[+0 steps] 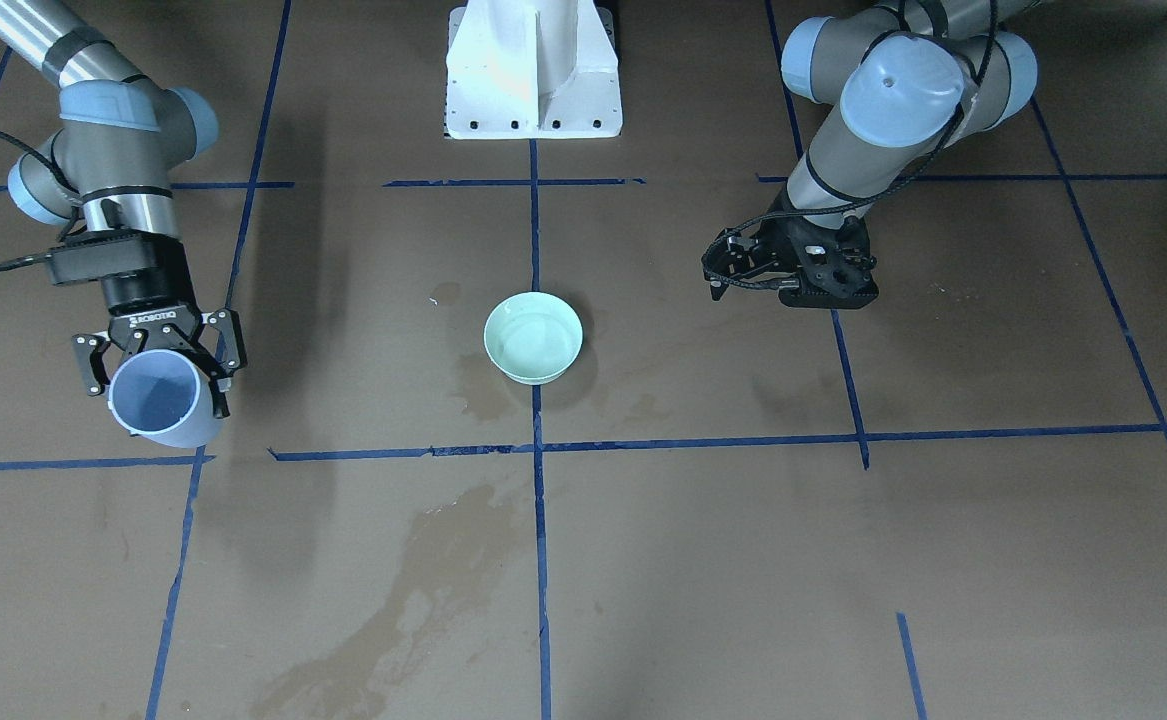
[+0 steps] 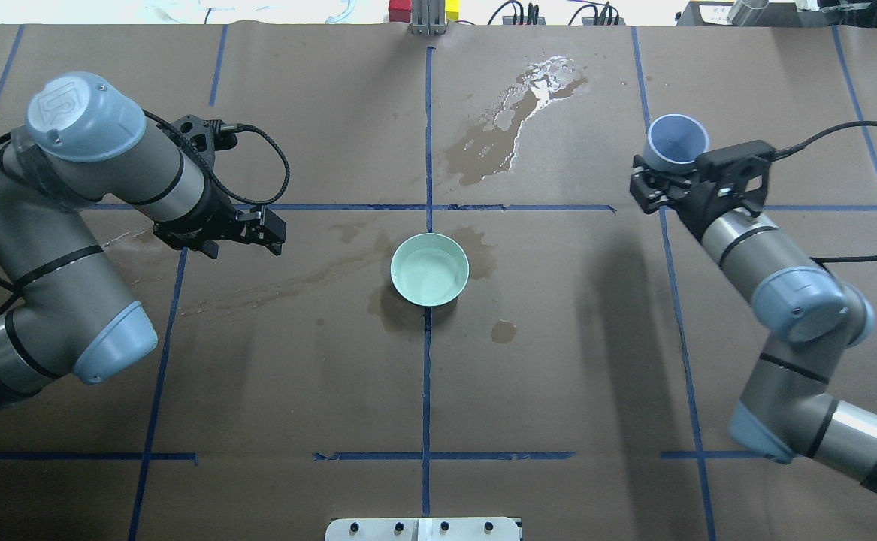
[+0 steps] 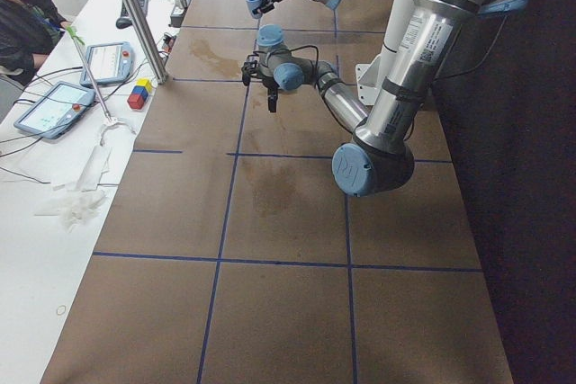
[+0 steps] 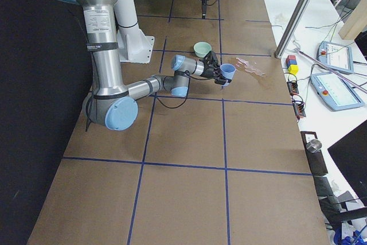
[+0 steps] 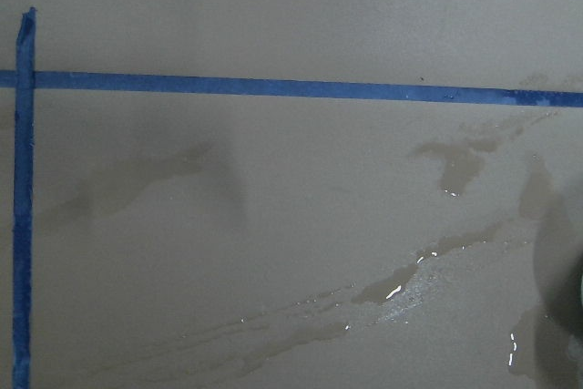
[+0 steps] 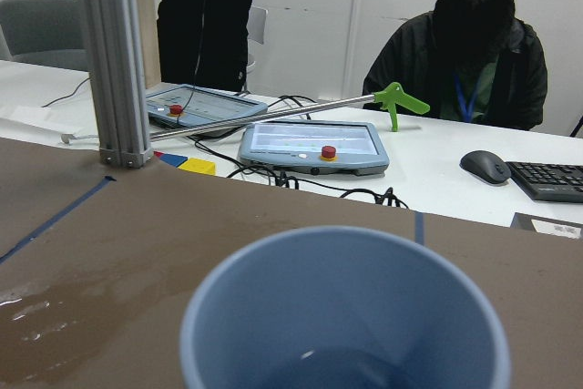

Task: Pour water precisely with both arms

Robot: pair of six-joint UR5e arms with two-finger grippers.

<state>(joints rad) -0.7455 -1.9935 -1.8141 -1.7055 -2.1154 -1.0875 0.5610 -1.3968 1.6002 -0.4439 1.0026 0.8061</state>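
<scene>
Front-facing: the right gripper (image 1: pixel 157 390) is clasping a blue cup (image 1: pixel 173 425) on the robot's right, and the central mint bowl (image 1: pixel 533 377) looks empty.

Overhead: the left gripper (image 2: pixel 276 234) is hovering left of the bowl; it is open and empty.

Right wrist: a little water is glinting in the cup's bottom.

Table cover (image 2: pixel 558 361): brown paper, matt, faintly creased. Grid tape (image 2: pixel 427 391): blue, slight sheen. Wet patch (image 2: pixel 517 113), upper centre of overhead view: glossy, glinting. Bowl (image 1: pixel 533 376): pale green, smooth, glazed-looking. Cup (image 1: pixel 193 425): blue plastic, matt. Left arm (image 2: pixel 32 248), right arm (image 2: pixel 742 240): satin metal tubes, smooth plastic caps.
</scene>
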